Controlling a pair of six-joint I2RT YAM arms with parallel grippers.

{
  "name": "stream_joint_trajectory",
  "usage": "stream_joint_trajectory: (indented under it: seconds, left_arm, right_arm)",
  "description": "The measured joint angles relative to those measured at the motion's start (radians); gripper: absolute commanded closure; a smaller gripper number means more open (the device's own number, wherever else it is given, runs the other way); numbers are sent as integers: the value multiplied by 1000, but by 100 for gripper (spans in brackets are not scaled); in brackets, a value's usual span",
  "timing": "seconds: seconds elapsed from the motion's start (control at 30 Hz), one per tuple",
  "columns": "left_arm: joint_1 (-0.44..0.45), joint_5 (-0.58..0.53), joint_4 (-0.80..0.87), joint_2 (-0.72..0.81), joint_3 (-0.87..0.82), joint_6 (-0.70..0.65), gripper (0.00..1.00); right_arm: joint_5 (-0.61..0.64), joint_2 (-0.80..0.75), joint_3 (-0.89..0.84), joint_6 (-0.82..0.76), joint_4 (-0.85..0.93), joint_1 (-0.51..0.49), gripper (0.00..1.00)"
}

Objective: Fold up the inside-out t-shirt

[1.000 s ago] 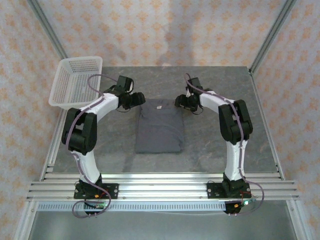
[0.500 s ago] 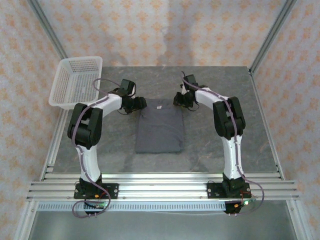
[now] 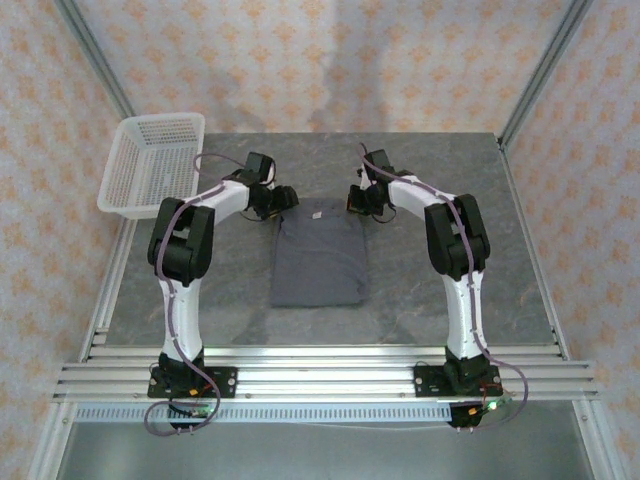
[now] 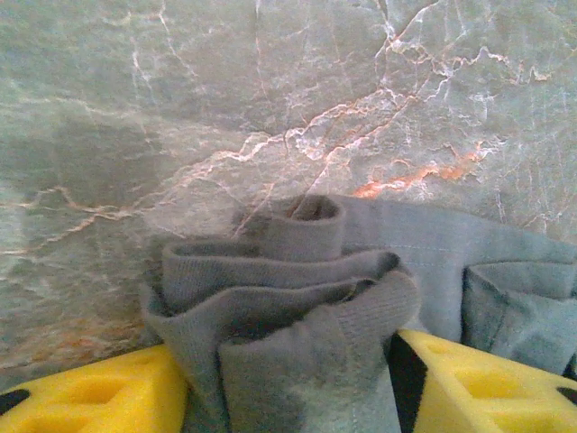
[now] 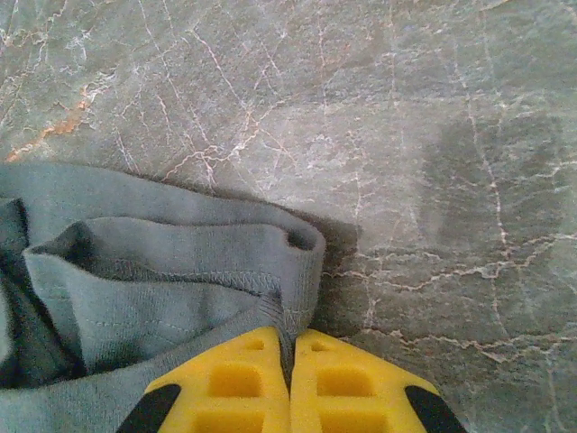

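Yellow-padded right claw (image 5: 290, 350) clamped shut on the t-shirt (image 5: 153, 271) hem; left claw (image 4: 287, 361) parted, straddling a bunched fold (cloth between its pads). Rest lying folded on the table (image 3: 430, 290), between both arms.

Top view: the grey marbled table (image 3: 430, 290) fills the middle of the frame, pale and orange veins running across the stone. At frame centre the inside-out t-shirt (image 3: 318, 255) lies flat on it as a folded slate-grey rectangle, its small pale tag (image 3: 317, 213) at the upper edge. In the upper left, the white mesh basket (image 3: 150, 165) sits at the table's corner, well apart from the shirt.
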State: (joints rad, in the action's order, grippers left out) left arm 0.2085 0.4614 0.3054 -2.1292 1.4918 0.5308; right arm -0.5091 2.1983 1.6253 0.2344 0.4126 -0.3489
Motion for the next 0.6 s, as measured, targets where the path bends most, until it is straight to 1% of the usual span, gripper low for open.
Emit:
stream_joint_trajectory:
  seconds: [0.07, 0.13, 0.17, 0.23, 0.37, 0.5, 0.6]
  left_arm:
    - [0, 16, -15, -2, 0, 14, 51]
    - [0, 29, -26, -5, -5, 21, 64]
    - [0, 32, -31, -6, -11, 27, 73]
    - [0, 36, -34, -10, -19, 36, 100]
    - [-3, 62, -49, -13, -23, 53, 100]
    - [-21, 125, -100, -6, -50, 103, 100]
    - [-41, 156, -88, 58, -55, 132, 100]
  right_arm:
    - [-1, 0, 0, 0, 0, 0, 98]
    - [-5, 0, 0, 0, 3, 0, 98]
    - [-5, 0, 0, 0, 4, 0, 98]
    - [-7, 0, 0, 0, 6, 0, 99]
    - [-8, -1, 0, 8, 15, 0, 100]
    - [-15, -25, 5, 40, 41, 0, 100]
    - [-24, -84, 48, 61, 83, 0, 100]
